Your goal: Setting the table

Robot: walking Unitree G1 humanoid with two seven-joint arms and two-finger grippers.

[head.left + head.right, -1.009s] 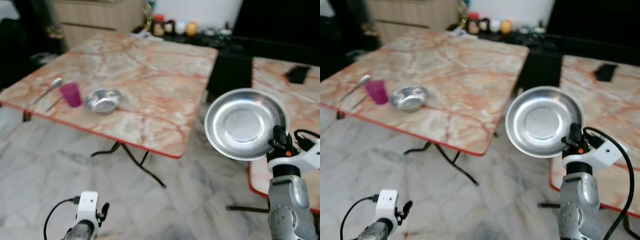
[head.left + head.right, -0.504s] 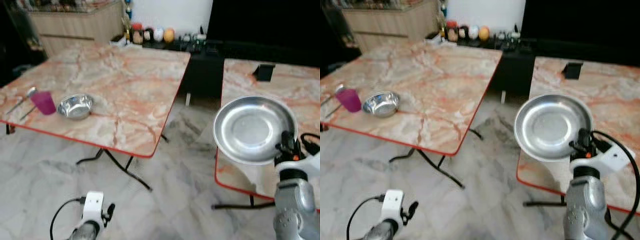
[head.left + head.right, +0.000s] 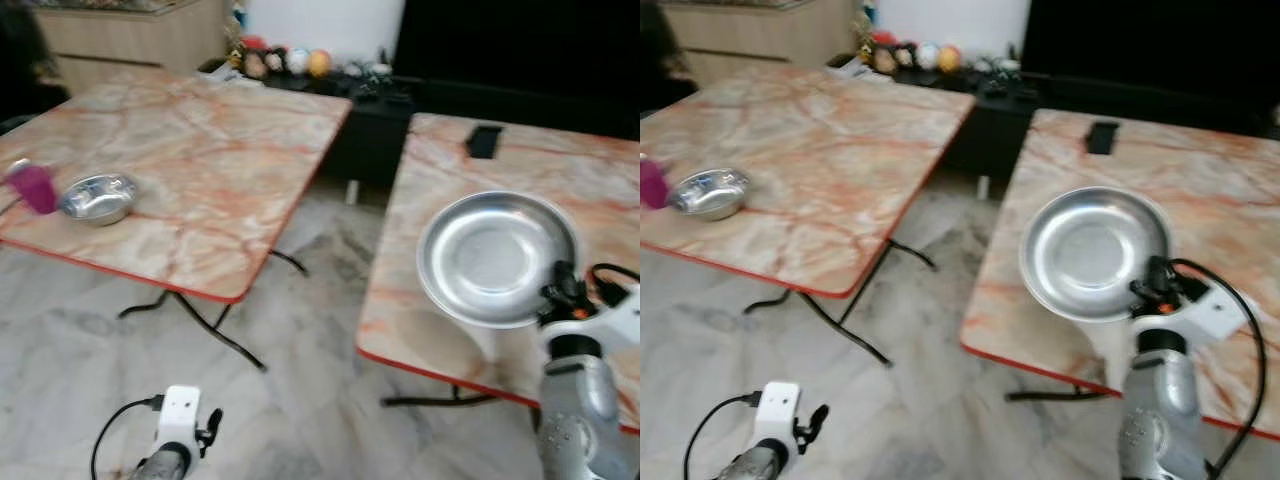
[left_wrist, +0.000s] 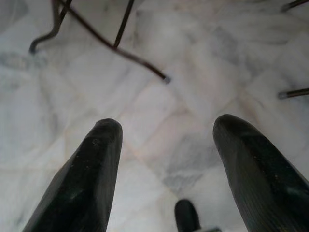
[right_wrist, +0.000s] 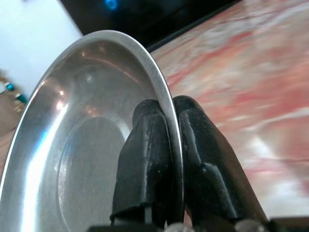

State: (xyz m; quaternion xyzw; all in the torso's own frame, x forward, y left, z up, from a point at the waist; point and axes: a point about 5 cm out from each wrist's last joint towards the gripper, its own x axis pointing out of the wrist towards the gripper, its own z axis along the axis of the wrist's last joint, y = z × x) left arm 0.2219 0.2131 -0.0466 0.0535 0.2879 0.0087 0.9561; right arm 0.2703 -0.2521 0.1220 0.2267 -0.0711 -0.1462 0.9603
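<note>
Swinging rightward since a second ago, the head camera now sets the right gripper (image 3: 562, 285) at centre right, its fingers (image 5: 203, 159) clenched on the rim of a steel plate (image 3: 497, 258) held tilted above the right tabletop (image 3: 450, 190). Thin, stiff, slick and probably light, the plate could pivot in this edge pinch. At upper left, an apparently empty bowl (image 3: 97, 197) sits beside a purple cup (image 3: 33, 187); the left gripper (image 4: 166, 159) hangs released over the floor.

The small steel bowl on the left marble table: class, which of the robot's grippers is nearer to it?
Left. The left gripper hangs open above the floor, below the small steel bowl. The right gripper, clamping the round steel plate, is over the other table.
</note>
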